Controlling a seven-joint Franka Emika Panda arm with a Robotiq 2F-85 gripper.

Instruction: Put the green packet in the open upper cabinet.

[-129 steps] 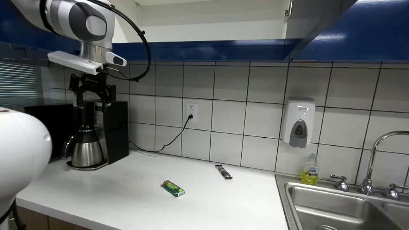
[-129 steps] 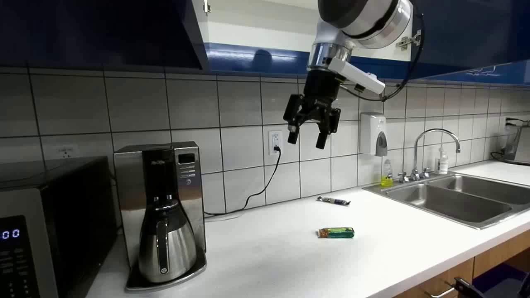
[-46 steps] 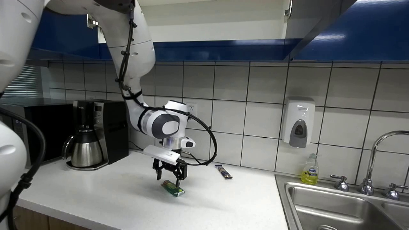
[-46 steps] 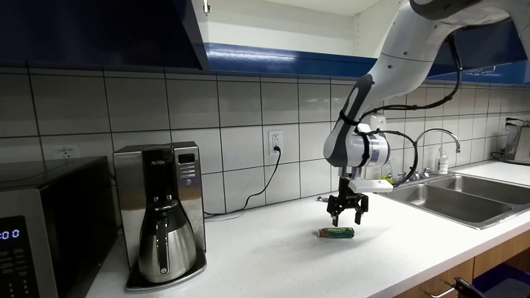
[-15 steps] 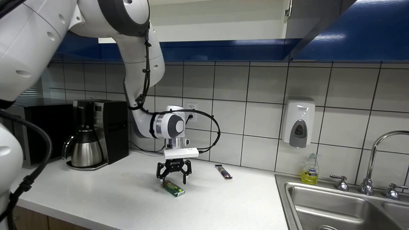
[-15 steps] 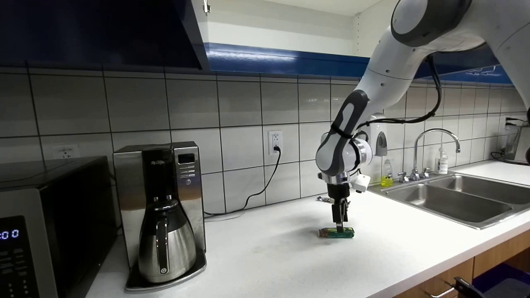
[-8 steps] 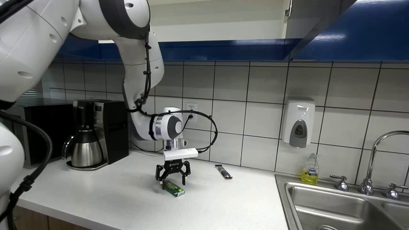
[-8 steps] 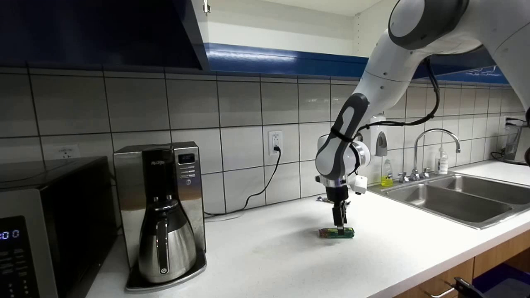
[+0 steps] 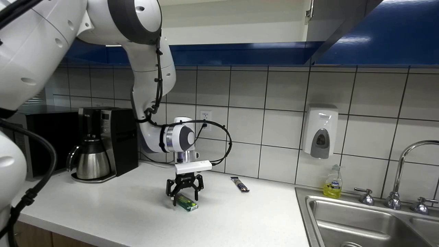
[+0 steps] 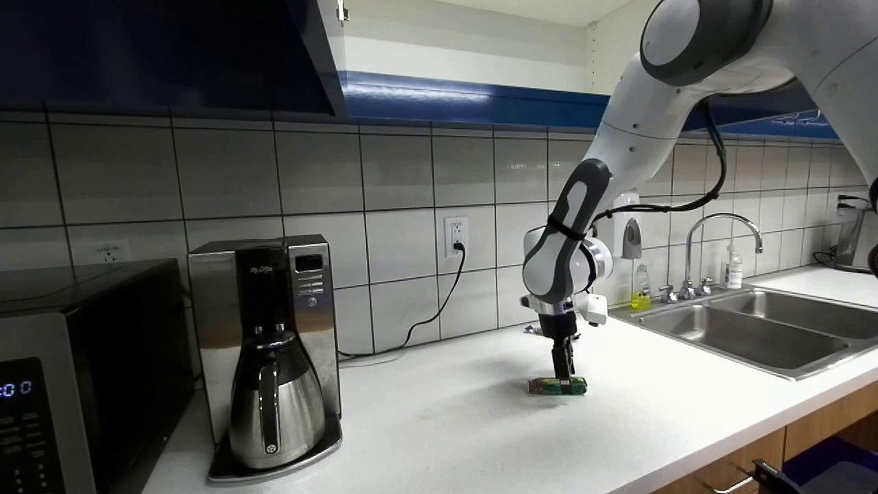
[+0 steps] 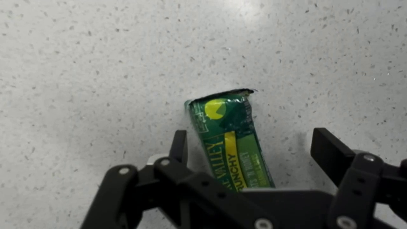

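The green packet (image 9: 187,203) lies flat on the white counter in both exterior views (image 10: 542,387). My gripper (image 9: 185,200) points straight down over it, with fingers low near the counter; it also shows in an exterior view (image 10: 564,379). In the wrist view the gripper (image 11: 249,141) is open. The packet (image 11: 229,127) lies slanted between the fingers, nearer the left finger, with a wider gap to the right one. Neither finger visibly grips it. Its lower end is hidden behind the gripper. The open upper cabinet (image 9: 240,54) is above the counter, in both exterior views (image 10: 453,96).
A dark wrapped bar (image 9: 240,184) lies farther back by the tiled wall. A coffee maker (image 9: 125,140) and microwave (image 10: 123,357) stand on one side, the sink (image 9: 301,206) on the other. An open cabinet door (image 9: 339,20) hangs beside the cabinet opening.
My gripper has come down from high up to the packet and turned so its fingers stand astride it. In the last second it sank slightly. The packet has stayed in place.
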